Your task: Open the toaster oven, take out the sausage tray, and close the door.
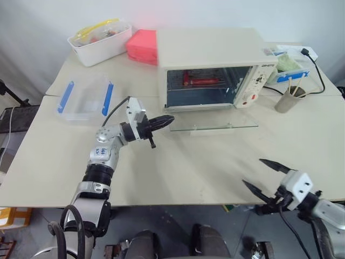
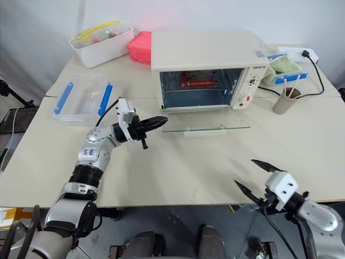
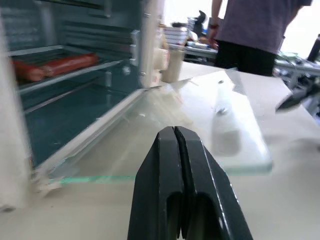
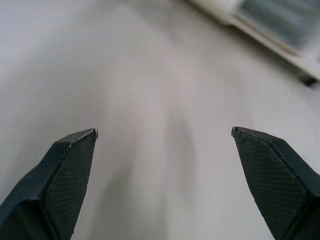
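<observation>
with the door [image 1: 214, 121] dropped flat on the table [image 1: 188, 162], toaster oven [image 1: 213, 67] gaping at 12 o'clock, far side of the tabletop. sausage tray [image 1: 202, 82] inside on the rack, red sausages on it, untouched. clear blue-clipped container [image 1: 85, 98] at 10 o'clock, pink box [image 1: 143, 47] just beside the oven's left wall. left gripper [image 1: 164, 122] clenched empty, tip near the door's left corner. right gripper [image 1: 264, 178] at 5 o'clock, released wide, holding nothing, well apart from the oven.
</observation>
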Controlling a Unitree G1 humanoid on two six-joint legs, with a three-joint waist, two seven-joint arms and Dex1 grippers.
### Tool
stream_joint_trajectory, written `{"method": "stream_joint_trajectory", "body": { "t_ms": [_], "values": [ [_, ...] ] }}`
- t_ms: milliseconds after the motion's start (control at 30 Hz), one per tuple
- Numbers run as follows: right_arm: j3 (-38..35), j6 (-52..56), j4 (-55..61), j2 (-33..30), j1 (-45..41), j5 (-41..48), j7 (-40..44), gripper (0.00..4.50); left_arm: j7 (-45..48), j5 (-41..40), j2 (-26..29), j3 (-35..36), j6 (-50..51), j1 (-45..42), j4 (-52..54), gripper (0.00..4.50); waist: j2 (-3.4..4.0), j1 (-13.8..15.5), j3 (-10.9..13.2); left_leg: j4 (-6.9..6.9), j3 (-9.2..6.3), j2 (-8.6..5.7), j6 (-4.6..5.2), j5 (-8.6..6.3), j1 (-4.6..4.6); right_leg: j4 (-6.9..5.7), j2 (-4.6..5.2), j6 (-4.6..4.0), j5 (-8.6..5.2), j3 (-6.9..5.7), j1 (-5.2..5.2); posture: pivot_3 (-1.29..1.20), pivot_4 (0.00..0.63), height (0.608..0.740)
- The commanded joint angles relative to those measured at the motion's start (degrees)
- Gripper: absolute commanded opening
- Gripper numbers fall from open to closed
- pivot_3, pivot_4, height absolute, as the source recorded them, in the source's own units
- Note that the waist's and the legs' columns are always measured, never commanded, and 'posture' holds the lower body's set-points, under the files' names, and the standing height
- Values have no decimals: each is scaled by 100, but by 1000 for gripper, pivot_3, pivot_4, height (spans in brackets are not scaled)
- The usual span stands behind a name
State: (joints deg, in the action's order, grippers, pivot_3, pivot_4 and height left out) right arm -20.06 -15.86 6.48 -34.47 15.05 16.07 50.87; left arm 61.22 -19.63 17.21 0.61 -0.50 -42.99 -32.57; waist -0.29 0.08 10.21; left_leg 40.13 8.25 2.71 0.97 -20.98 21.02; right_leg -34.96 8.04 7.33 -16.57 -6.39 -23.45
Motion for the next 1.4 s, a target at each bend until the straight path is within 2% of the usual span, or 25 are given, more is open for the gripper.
{"method": "stream_joint_trajectory", "body": {
  "t_ms": [33, 200, 367, 467, 533, 700, 800, 933, 1100, 1200, 1400],
  "values": [
    [-489, 84, 508, -1, 305, 159, -368, 4500, 87, 182, 27, -137, -220, 251, 208, 13, 1, -15, -1, -2, -1, 1, -1, 0, -4, -3, 0, -1, -1, 2, -1, 0, 150, 740],
    [-630, 394, 920, -133, 211, 118, -738, 4500, -123, 263, 37, -143, -151, 562, 431, 13, 1, -15, -1, -5, 0, 4, -1, 1, 6, -4, -4, -4, -2, 4, -14, 0, 150, 740],
    [-17, 1519, 1241, -278, -1183, -601, -1632, 4500, -355, 218, 117, -126, 116, 1138, 1091, 13, 4, -31, -2, -1, 1, 5, 1, 1, -4, -16, -1, -5, -1, 20, -14, 0, 150, 740],
    [626, 1864, 1208, -270, -1974, -686, -1535, 4500, -566, 129, 178, -60, 456, 1437, 1612, 600, 4, -16, -2, -1, 1, 10, -2, 2, 1, -27, -3, -17, -7, 15, -24, 0, 150, 740],
    [1159, 1787, 969, -219, -2613, -1071, -1554, 4500, -720, 39, 235, 17, 688, 1644, 2038, 1280, 5, -18, -2, -1, 1, 9, -2, 2, 7, -28, -3, -18, -8, 12, -27, 0, 150, 740],
    [2786, 937, -1441, 321, -5115, -2960, -2301, 4500, -1002, -471, 416, 425, 1190, 2257, 3396, 2750, 1, -164, 1, 9, 8, 8, -1, 2, 7, -39, 1, -17, -7, 20, -30, 0, 150, 740],
    [3221, 538, -2753, 555, -6078, -3554, -2795, 4500, -1303, -369, 432, 500, 1104, 2377, 3646, 3724, 1, -165, 0, 1, -10, 8, -6, 9, 9, -56, 9, -30, -15, 1, -35, 0, 150, 740],
    [3579, 122, -4200, 784, -6992, -4072, -3436, 4500, -1587, -408, 367, 558, 1117, 2457, 3766, 3724, 1, -189, 0, -5, -14, 0, -4, 7, 20, -57, 17, -31, -16, -12, -38, 0, 150, 740],
    [3905, -238, -5389, 975, -7632, -4510, -4013, 4500, -1674, -446, 357, 539, 1088, 2640, 3889, 3724, 1, -224, 0, -7, -13, 1, -3, 7, 21, -56, 19, -31, -16, -16, -38, 0, 150, 740],
    [4134, -397, -5832, 1002, -7851, -4866, -4423, 3873, -1679, -447, 327, 507, 1039, 2765, 3921, 3765, 2, -276, 0, -7, -12, 3, -6, 9, 19, -58, 19, -31, -16, -16, -38, 0, 150, 740],
    [4250, -513, -6534, 1118, -8225, -5060, -4870, 1969, -1601, -471, 279, 450, 963, 2777, 3848, 3765, 2, -353, 0, -8, -14, 5, -7, 10, 20, -58, 19, -31, -17, -17, -38, 0, 150, 740]
  ]
}}
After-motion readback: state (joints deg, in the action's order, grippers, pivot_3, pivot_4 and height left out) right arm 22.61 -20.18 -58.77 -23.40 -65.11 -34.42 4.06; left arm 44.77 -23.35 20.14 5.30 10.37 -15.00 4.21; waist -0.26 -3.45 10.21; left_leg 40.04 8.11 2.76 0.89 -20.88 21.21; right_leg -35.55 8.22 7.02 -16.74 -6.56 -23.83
